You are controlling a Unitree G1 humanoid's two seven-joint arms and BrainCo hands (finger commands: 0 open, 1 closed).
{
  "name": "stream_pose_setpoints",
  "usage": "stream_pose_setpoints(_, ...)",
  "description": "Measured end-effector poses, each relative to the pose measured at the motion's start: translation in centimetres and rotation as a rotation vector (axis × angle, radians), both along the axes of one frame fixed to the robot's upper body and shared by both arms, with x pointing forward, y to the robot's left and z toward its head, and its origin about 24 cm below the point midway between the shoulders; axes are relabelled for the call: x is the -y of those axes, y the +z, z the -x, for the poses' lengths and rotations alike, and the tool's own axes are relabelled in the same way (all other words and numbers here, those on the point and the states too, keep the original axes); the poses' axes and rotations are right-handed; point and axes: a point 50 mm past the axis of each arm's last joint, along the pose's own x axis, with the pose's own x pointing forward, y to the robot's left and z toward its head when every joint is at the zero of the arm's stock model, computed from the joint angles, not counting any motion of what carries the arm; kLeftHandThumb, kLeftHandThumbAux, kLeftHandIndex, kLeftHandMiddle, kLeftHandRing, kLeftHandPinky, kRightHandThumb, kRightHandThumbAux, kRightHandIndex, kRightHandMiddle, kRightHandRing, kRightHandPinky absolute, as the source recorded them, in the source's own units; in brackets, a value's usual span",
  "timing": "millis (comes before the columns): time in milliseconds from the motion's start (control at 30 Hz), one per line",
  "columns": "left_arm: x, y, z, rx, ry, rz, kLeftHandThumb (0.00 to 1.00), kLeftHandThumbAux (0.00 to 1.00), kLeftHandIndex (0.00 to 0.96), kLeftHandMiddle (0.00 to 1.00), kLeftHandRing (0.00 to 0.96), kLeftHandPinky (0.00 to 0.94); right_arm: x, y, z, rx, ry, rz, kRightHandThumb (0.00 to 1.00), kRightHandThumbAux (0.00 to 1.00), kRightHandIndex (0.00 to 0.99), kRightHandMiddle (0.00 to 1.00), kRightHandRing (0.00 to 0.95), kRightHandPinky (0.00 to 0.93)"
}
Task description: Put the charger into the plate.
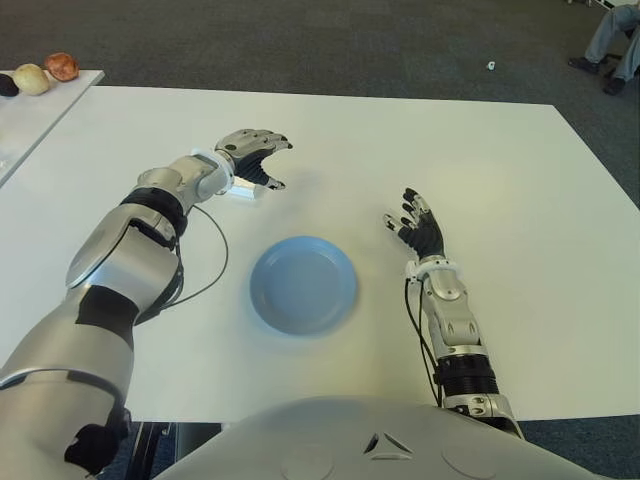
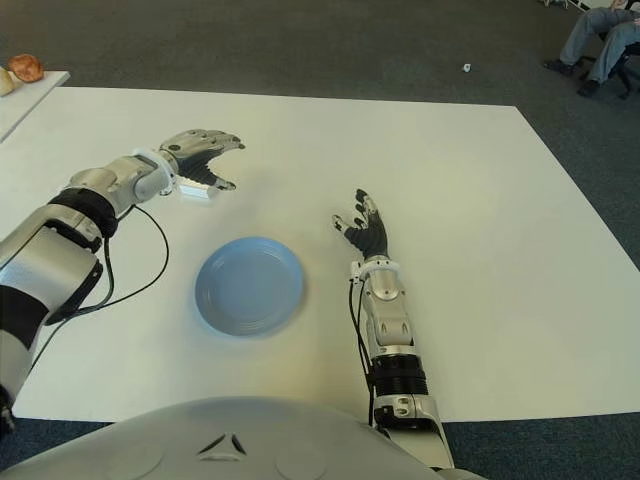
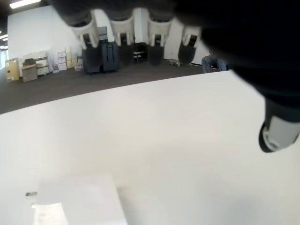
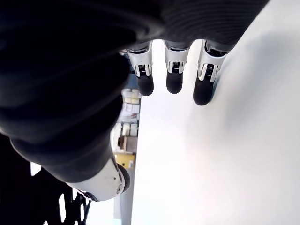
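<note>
White table carries a blue plate near its front-centre and a small white charger lying flat beyond the plate to its left; a black cable of the left arm loops above the surface left of the plate.

Both arms wear silver-grey metal shells broken by black joint bands. The left robot hand has a silver back, dark fingers and a white wrist collar; a thin black cable loops from its forearm at about 5 o'clock. The right robot hand shows a black palm and black fingers with pale knuckle segments, a white collar below it, and black cables running along the slim silver forearm. In the wrist views the fingers end in rounded black tips over white links. The torso is smooth grey.
</note>
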Motion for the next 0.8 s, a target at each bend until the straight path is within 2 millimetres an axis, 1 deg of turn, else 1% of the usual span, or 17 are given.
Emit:
stream_pose_setpoints(133,0.2,-0.2,0.1,-0.002,-0.005,0.005,0.153,0.427,0.0,0.0,0.0,0.037,0.1,0.2,0.1,0.004,-0.003,0.002,0.0,0.864,0.0,0.02,0.021,0.072)
stream_pose_setpoints(500,0.2,-0.8,0.4,-0.009,-0.013,-0.011,0.131,0.429,0.0,0.0,0.0,0.021,0.5,-0.1,0.6,-0.011,-0.005,0.008,0.0,0.86,0.0,0.014,0.015,0.06)
stream_pose_setpoints(800,-0.3,-1.6,0.9,-0.016,-0.017,-0.044,0.114,0.426,0.0,0.0,0.0,0.009,0.7,0.0,0.6,-0.006,0.001,0.015,0.0,0.862,0.0,0.01,0.01,0.057)
